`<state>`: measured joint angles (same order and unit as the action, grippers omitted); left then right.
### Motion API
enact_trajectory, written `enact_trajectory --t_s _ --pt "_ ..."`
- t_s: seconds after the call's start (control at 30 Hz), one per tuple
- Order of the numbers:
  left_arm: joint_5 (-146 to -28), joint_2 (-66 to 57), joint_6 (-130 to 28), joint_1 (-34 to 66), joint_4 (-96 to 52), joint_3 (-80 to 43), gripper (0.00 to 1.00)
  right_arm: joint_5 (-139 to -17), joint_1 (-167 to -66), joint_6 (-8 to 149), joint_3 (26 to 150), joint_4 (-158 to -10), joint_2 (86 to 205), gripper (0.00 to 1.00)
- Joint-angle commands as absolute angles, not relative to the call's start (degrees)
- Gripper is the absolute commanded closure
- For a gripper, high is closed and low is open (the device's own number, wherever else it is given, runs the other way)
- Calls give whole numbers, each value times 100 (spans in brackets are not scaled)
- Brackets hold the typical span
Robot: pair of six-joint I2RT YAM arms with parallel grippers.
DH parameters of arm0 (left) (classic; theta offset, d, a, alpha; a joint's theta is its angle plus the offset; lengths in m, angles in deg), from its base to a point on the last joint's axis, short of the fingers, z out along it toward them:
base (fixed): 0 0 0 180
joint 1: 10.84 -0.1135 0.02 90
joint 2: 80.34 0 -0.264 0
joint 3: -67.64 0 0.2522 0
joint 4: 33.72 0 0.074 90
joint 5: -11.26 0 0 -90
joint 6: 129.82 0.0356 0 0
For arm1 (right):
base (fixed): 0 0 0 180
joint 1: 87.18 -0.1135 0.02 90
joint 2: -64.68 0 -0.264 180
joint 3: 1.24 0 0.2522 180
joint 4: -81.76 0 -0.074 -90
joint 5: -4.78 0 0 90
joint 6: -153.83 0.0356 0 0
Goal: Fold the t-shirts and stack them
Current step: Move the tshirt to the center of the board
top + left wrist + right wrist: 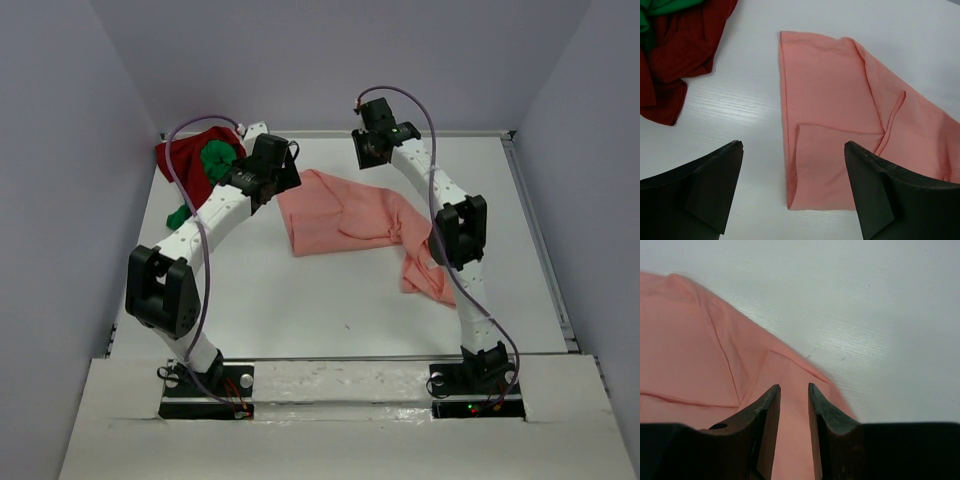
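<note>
Top external: green t-shirt [218, 160] atop dark red t-shirt [180, 152]

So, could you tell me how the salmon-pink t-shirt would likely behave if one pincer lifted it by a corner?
Probably floppy: the salmon-pink t-shirt lies flat with soft creases and folded-over flaps, so it would likely drape and unfold. It looks thin, so likely light. Pushed across the table, it may bunch rather than slide whole.

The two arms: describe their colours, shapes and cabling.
The left arm and right arm share one build: white tubular links, chunky black joint housings and black bases. A thin purplish cable loops alongside each. The fingers are matte black and wedge-shaped.
</note>
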<state>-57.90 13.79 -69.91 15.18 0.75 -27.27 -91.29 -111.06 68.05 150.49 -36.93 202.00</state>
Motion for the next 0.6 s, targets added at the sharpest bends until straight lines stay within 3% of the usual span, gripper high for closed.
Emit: enact_trajectory --t_s 0.0,0.57 --pt "-6036 1344 -6839 1333 -133 -3041 8 -8769 -11144 6620 14901 -3596 20434 65" --pt "-6933 3005 -6549 894 -177 -4288 8 -8338 -11144 6646 14963 -3684 20873 64"
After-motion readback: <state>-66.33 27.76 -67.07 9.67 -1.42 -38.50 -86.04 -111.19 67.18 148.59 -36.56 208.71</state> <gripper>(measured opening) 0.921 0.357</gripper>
